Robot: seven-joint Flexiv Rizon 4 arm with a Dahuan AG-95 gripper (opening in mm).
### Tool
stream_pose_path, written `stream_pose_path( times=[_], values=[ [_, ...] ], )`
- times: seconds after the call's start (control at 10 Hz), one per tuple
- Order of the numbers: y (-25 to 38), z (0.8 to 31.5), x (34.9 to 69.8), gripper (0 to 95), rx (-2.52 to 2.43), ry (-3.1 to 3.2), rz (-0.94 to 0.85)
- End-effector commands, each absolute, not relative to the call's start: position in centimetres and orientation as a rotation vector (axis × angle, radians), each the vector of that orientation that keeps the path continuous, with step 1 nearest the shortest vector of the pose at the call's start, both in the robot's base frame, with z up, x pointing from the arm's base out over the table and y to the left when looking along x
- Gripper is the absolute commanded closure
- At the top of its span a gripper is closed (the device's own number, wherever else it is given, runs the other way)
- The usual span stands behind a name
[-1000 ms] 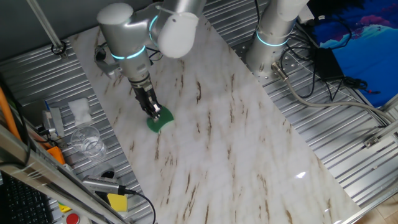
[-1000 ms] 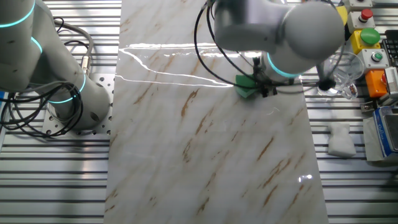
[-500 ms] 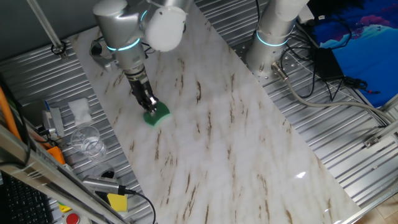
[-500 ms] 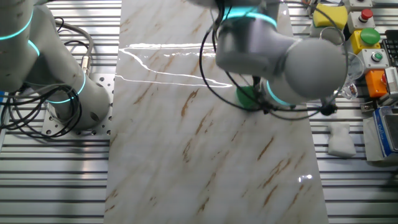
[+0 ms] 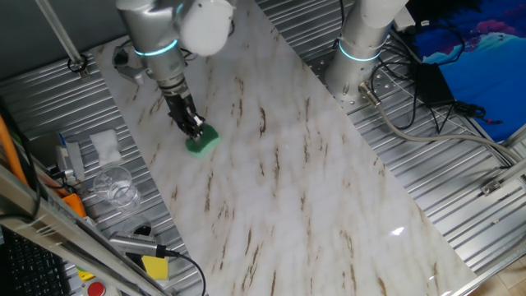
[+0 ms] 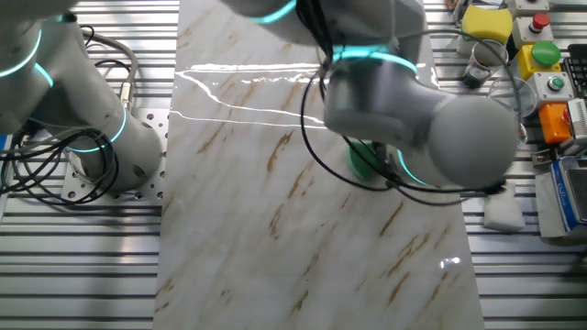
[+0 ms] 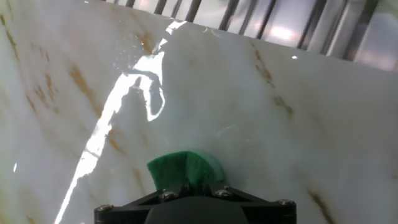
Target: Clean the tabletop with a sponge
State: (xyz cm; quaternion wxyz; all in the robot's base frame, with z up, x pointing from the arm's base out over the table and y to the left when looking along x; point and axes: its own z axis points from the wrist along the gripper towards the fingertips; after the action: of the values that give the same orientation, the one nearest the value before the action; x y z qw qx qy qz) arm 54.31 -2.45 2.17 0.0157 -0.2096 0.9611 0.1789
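With my pincer (image 5: pixel 194 131) clamped on the sponge (image 5: pixel 203 141) and pressing it down onto the tabletop (image 5: pixel 312 164), I judge I'm mid-wipe, scrubbing step in hand. Sponge sits on the slab near the edge that faces the clutter, green end sticking out past my fingers in the hand view (image 7: pixel 183 169). In the other fixed view my own arm hides most of it, only a green sliver (image 6: pixel 359 158) shows. Next move, my guess: keep downward pressure, drag the sponge across the big unwiped stretch toward the far end, keep it flat, don't run off the slab edge onto the ribbed metal surface (image 5: pixel 49 115). Wet-looking smear (image 7: pixel 152 93) ahead of the sponge in the hand view, can't tell if liquid or glare. Containers: a clear glass (image 5: pixel 115 185) stands on the metal beside the slab, looks empty, not sure. White crumpled tissue (image 5: pixel 106 145) lies near it, loose, in nothing. Yellow block (image 5: pixel 155 266) lies further along, also loose.
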Motion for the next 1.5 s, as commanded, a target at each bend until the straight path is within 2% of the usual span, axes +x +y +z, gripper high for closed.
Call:
stream_pose_path(
  times=[0.1, 0.9, 1.0, 1.1, 1.2, 1.5],
  values=[
    [-3.3, 2.5, 54.2, 95.0, -0.682, 2.996, 0.525],
    [-3.9, 2.3, 54.2, 95.0, -0.672, 2.995, 0.530],
    [-3.9, 2.3, 54.1, 38.0, -0.672, 2.983, 0.541],
    [-3.9, 2.3, 54.1, 38.0, -0.647, 2.978, 0.560],
    [-3.9, 2.3, 54.2, 0.0, -0.659, 2.969, 0.565],
    [-3.8, 3.1, 56.5, 0.0, -0.764, 2.956, 0.515]
  ],
)
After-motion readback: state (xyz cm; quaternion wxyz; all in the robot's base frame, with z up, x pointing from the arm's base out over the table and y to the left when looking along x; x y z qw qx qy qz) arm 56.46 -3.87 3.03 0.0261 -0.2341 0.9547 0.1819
